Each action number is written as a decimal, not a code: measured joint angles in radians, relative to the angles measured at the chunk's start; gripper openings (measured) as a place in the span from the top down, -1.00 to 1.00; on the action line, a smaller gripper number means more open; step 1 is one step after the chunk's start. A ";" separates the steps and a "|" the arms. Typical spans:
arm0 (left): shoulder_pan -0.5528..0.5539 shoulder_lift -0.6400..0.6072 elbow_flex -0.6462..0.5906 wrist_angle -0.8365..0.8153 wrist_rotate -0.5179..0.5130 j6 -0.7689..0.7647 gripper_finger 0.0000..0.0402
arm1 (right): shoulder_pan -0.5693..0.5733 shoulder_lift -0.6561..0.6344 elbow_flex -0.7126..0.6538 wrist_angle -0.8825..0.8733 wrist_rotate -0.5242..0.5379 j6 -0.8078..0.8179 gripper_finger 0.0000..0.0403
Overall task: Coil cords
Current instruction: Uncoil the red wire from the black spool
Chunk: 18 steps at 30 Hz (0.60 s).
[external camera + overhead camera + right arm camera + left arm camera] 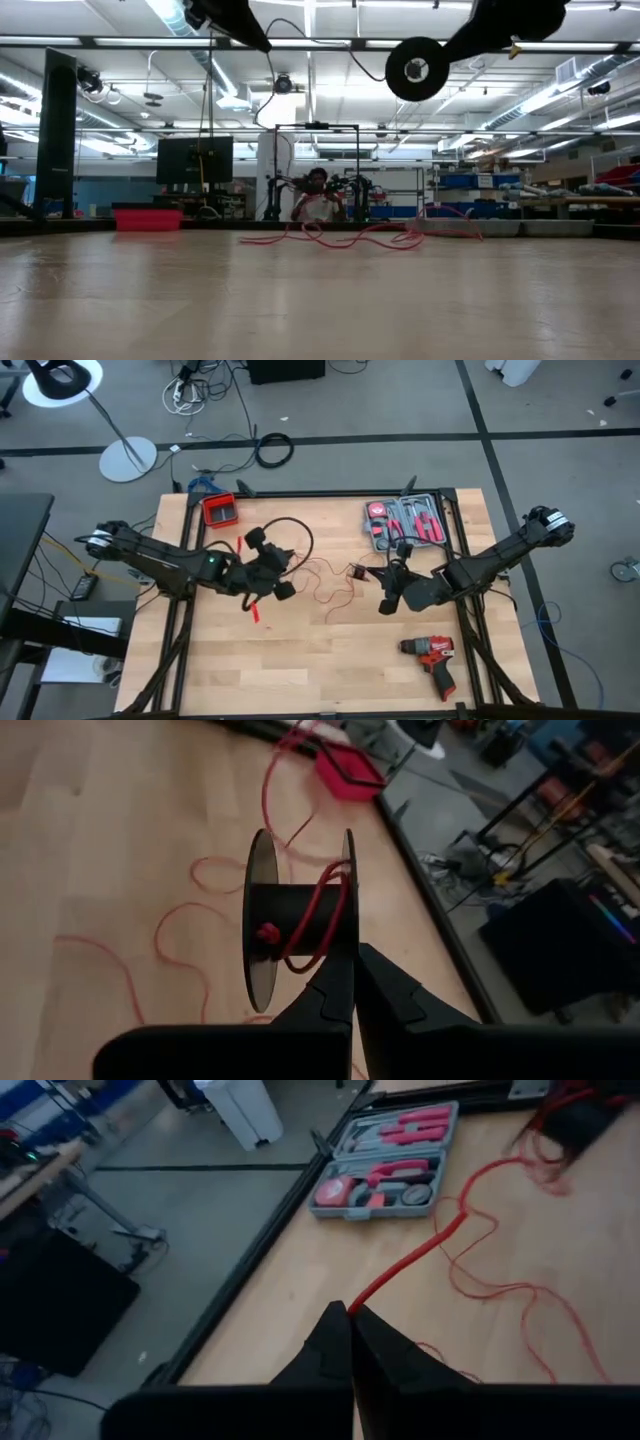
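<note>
High view: the left gripper [262, 582] hangs over the table [300, 670] well left of the tool case [405, 523], and the right gripper [392, 588] sits just below that case. The thin red cord [325, 588] trails across the wood between the two grippers. A drill [432, 657] lies below the case, a red bin [220, 510] far to its left.

Low view: the cord [350, 238] lies in loose loops on the tabletop; a black spool [416, 68] hangs above it.

Left wrist view: the fingers [335, 1352] are closed, pinching the cord [420, 1250], which runs off toward the case [385, 1165].

Right wrist view: the fingers [335, 995] are closed on the rim of the spool [290, 925], with the cord [320, 915] wound around its core.
</note>
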 joint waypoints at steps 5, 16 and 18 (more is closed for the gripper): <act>-0.009 -0.004 0.001 0.008 -0.006 0.014 1.00 | -0.004 0.000 0.000 -0.041 -0.022 -0.004 1.00; -0.057 -0.004 0.001 0.178 0.023 0.093 1.00 | -0.161 0.000 0.000 -0.156 0.068 -0.083 1.00; -0.060 -0.004 0.001 0.208 0.046 0.094 1.00 | -0.192 0.000 0.000 -0.132 0.102 -0.121 1.00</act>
